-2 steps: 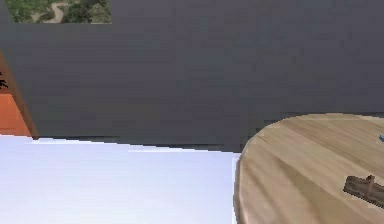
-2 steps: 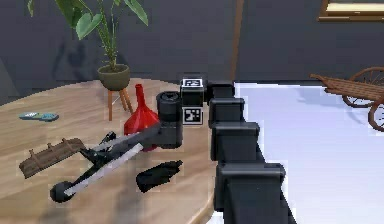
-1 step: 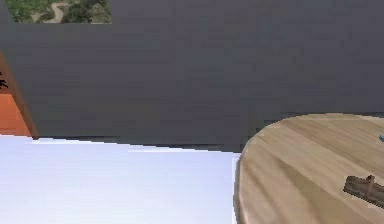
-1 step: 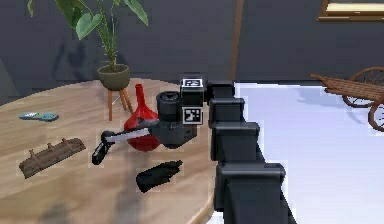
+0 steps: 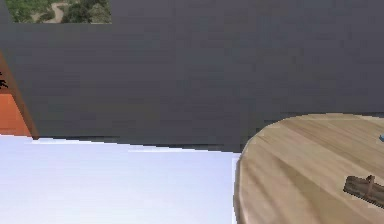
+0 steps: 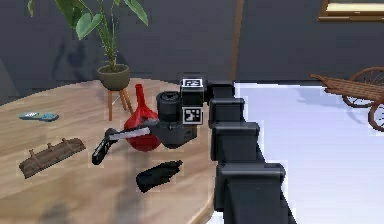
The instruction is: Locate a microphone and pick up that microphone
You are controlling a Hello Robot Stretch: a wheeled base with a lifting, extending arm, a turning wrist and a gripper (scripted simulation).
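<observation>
Where the arm (image 6: 240, 150) reached out over the round wooden table (image 6: 60, 200), we saw the gripper (image 6: 108, 146) low above the tabletop. Its thin fingers pointed toward the arm side view's left, and a red vase (image 6: 141, 103) stood just behind its dark body. Because the vase and the tabletop lay behind the fingers, we could not tell whether the gripper held anything. A dark elongated object (image 6: 160, 177), the likeliest match for the microphone, lay on its side near the table's edge, just beside the arm and below the gripper in the picture.

Farther out on the table stood a potted plant (image 6: 112, 72). Toward the view's left lay a small teal item (image 6: 40, 116) and a brown wooden piece (image 6: 50, 157). A wooden cart (image 6: 360, 90) stood on the white floor at the view's right, under a framed picture (image 6: 350, 10).

In the forward view, we noted the table's rim (image 5: 300, 170) at lower right, bearing a brown piece (image 5: 365, 187). Behind it rose a dark grey wall (image 5: 200, 80).
</observation>
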